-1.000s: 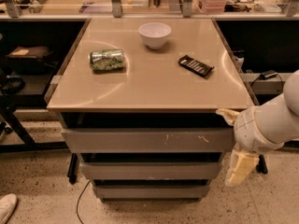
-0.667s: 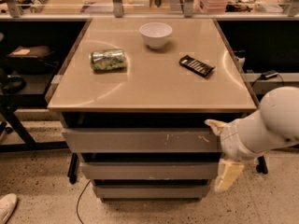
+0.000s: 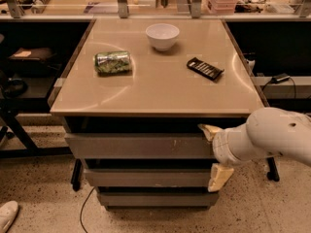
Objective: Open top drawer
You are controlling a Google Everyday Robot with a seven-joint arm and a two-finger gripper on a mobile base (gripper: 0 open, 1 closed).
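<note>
Directly beneath the tan table top (image 3: 160,98) sits the top drawer (image 3: 136,146), a flat grey front with no handle, marked by small white scratches right of centre. It looks wider than the two grey fronts (image 3: 146,178) stacked under it. The gripper (image 3: 214,153) is at the drawer's right end, coming in from the right. Its pale fingers are spread apart, the upper one (image 3: 209,130) at the drawer's top edge and the lower one (image 3: 219,175) down before the second front. On the table lie a white bowl (image 3: 162,35) and a green can (image 3: 112,62).
</note>
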